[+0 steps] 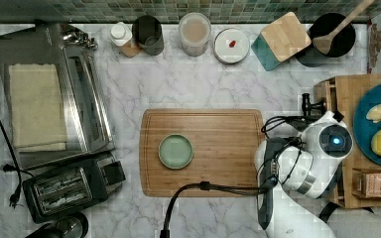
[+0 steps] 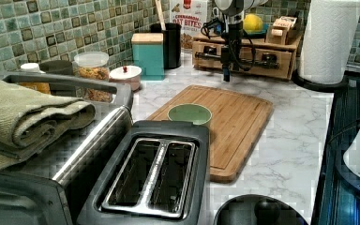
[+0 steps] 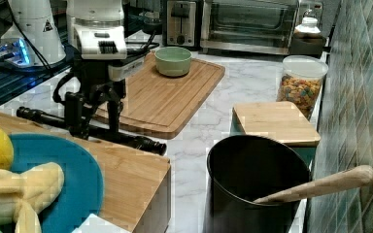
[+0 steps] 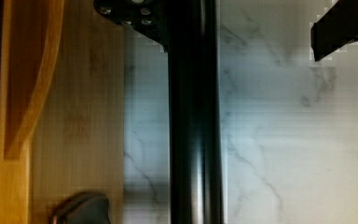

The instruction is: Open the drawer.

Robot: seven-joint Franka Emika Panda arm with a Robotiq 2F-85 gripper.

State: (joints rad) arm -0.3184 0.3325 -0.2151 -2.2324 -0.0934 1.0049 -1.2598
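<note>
At the cutting board's seven o'clock in the right view, the drawer's handle is straddled, apparently unclamped, by the gripper's parted fingers.

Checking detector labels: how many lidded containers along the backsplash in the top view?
4, in a row along the tiled wall: white-capped bottle, clear cereal jar, round white dish with a red knob, teal box with a wooden lid. The dark canister between bottle and jar looks open.
</note>
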